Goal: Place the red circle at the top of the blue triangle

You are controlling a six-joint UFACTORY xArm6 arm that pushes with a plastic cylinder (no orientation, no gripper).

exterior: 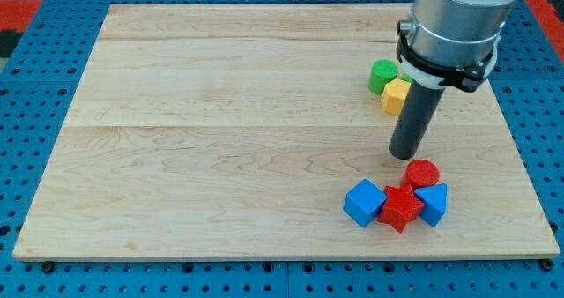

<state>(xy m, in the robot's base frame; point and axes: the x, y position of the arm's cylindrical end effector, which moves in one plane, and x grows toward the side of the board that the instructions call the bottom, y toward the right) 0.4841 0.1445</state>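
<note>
A pale wooden board (220, 139) lies on a blue pegboard table (35, 86). From the upper right of the frame a grey arm (454, 20) reaches down and ends in a dark rod; there is no gripper, so nothing opens or closes. My tip (404, 156) rests on the board in the lower right area, just above and to the left of the red circle (422, 172), very near it.

The red circle sits at the top edge of the blue triangle (434, 202), touching it. Left of the triangle lies a red star-like block (401, 208), then a blue cube (365, 202), all packed in a row.

Higher up, left of the rod, a green block (382, 75) and a yellow block (396, 95) sit together.
</note>
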